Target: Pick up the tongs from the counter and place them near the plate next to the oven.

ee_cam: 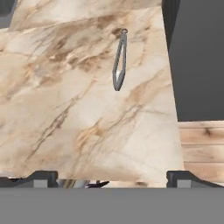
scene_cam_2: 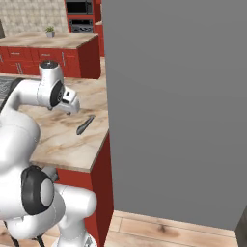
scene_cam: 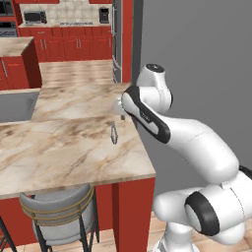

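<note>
The slim grey metal tongs (ee_cam: 119,61) are seen lying flat on the beige marble bench (scene_cam: 59,152), near its edge. The jaws are spread wide and nothing is held. The tongs must be reached and picked up next.

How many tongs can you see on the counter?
1. The tongs lie flat on the counter, close to its edge by the grey wall, in front of the open gripper. More could be hiding behind the robot's arm.
</note>
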### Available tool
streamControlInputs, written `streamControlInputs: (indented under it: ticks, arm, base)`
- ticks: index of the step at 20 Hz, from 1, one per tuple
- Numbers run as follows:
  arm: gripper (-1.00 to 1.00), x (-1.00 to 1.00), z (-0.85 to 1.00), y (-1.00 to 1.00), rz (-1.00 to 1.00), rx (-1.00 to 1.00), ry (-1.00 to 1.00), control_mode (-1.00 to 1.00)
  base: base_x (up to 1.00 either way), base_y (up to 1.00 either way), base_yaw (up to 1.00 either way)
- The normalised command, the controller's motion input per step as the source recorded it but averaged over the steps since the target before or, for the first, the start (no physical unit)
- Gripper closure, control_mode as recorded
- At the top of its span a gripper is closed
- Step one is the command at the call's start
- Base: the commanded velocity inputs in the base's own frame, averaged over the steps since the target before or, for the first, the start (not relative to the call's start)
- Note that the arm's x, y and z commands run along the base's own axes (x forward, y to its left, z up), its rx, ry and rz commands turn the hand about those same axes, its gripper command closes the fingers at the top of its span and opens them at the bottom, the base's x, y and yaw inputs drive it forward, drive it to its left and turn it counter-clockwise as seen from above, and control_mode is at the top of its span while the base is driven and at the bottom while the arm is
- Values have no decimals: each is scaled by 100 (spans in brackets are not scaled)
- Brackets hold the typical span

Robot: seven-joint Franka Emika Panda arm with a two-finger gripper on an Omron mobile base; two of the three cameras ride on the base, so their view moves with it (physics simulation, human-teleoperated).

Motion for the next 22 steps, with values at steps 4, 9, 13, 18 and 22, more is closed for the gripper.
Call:
streamControlInputs:
  ticks: [4,9,13,18,22]
  arm:
    - [-100,47,-29,3,-4,-2,7,-100]
    - [-100,41,-33,0,-2,-6,6,-100]
    - [-100,37,-40,0,-2,-9,4,-100]
    - [-100,3,-72,0,0,-15,0,-100]
    - [-100,18,-39,0,0,-4,0,-100]
  base:
    - [0,0,0]
    - [0,0,0]
    - [0,0,0]
    - [0,0,0]
    - [0,0,0]
